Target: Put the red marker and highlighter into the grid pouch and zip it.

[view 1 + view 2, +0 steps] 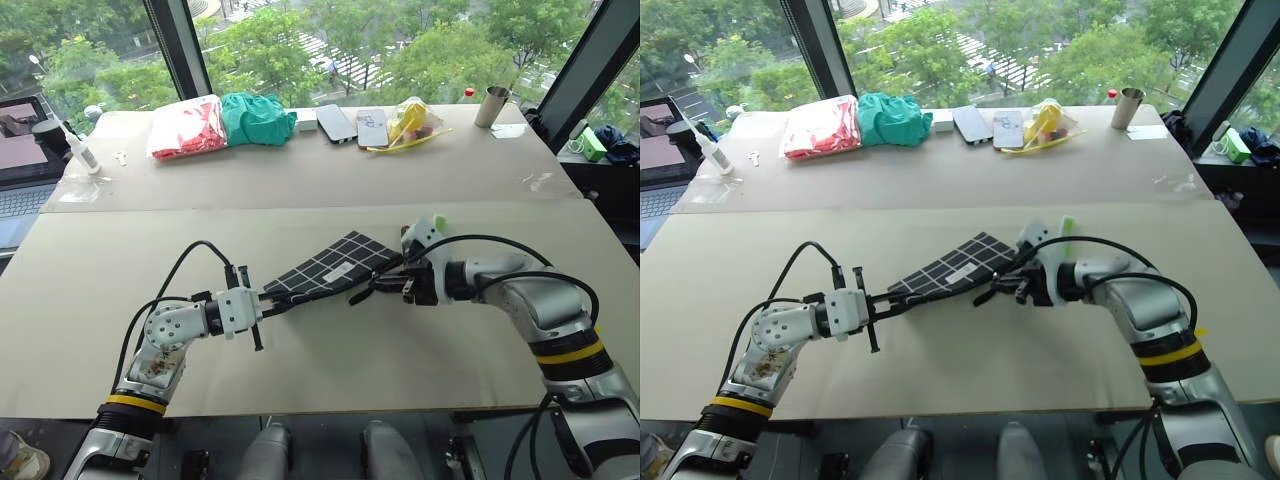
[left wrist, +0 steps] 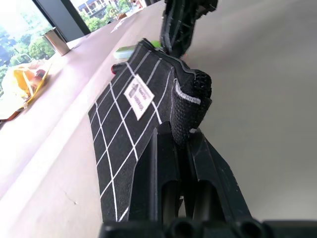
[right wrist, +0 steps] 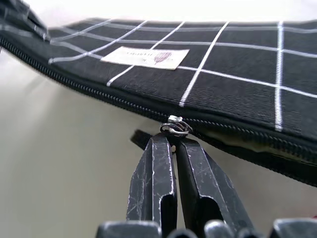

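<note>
Left gripper (image 1: 262,310) is clamped on the near corner of the grid pouch (image 1: 330,265), held off the table (image 1: 300,190). The pouch's long axis runs away rightward to the right gripper (image 3: 173,136) — closed on the zipper pull (image 3: 175,127). Zipped track lies toward the left gripper; the unclosed stretch lies the other way.

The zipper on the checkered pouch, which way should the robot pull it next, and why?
Probably along the teeth toward the left gripper. The right gripper is shut on the zipper pull, and the left gripper is shut on the near corner of the grid pouch, holding it taut. In the right wrist view the teeth look closed on one side of the slider and gape on the other, so zipping seems unfinished.
</note>
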You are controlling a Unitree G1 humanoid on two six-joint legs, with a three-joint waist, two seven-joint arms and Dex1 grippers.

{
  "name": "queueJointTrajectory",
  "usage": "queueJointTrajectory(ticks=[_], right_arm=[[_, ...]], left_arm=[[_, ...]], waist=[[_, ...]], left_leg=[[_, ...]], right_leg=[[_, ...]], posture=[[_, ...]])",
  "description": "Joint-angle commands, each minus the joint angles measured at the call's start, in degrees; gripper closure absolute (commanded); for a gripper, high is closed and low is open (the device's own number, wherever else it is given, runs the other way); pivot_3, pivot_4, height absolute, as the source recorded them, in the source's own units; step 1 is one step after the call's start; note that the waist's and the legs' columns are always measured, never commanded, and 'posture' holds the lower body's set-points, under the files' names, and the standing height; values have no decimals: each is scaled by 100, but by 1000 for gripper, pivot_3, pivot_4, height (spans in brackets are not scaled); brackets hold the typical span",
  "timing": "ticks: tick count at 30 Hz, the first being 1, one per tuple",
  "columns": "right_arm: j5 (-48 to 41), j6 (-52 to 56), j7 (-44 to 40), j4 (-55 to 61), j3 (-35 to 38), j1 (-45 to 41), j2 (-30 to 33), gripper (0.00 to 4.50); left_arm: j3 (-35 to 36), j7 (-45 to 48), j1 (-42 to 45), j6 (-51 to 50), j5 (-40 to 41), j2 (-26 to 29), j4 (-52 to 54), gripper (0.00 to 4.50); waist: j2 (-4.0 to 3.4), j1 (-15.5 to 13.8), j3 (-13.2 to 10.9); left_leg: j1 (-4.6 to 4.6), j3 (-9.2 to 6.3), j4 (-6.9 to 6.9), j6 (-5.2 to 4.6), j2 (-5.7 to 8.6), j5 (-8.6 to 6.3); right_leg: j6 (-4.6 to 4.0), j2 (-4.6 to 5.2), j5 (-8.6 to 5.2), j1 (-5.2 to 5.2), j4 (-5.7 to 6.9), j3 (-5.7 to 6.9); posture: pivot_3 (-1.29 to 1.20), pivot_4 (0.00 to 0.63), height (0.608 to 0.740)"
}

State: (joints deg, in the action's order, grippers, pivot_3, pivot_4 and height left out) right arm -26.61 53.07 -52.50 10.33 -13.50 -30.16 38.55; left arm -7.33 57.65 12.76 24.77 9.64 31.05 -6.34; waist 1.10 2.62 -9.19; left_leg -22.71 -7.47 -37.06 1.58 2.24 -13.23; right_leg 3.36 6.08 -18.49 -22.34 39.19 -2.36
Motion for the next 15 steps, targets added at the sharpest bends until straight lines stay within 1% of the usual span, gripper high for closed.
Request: queueJointTrajectory(ticks=[1,7,12,15], right_arm=[[-192,-19,-250,961,-393,224,-25,4432],[-231,227,31,685,-294,-106,-502,4432],[-351,243,-44,525,-141,-289,-593,4432],[-167,115,28,394,-226,-310,-605,4432]], left_arm=[[92,-106,-82,-18,124,10,321,4500],[104,-183,-169,-61,107,16,427,4500],[115,-196,-201,-79,110,38,458,4500],[112,-191,-193,-96,110,40,462,4500]], waist=[[0,-3,0],[0,-13,0],[0,-32,0],[0,-23,0]], left_leg=[[-4,-1,0,0,0,0],[-2,-2,-7,2,2,1],[-1,-4,-6,2,2,1],[-1,-3,-6,2,2,1]], right_leg=[[0,-1,0,-3,0,0],[0,-1,0,2,0,0],[0,0,0,2,-1,3],[0,0,0,2,-1,2]], posture=[[0,150,740],[0,150,740],[0,150,740],[0,150,740]])
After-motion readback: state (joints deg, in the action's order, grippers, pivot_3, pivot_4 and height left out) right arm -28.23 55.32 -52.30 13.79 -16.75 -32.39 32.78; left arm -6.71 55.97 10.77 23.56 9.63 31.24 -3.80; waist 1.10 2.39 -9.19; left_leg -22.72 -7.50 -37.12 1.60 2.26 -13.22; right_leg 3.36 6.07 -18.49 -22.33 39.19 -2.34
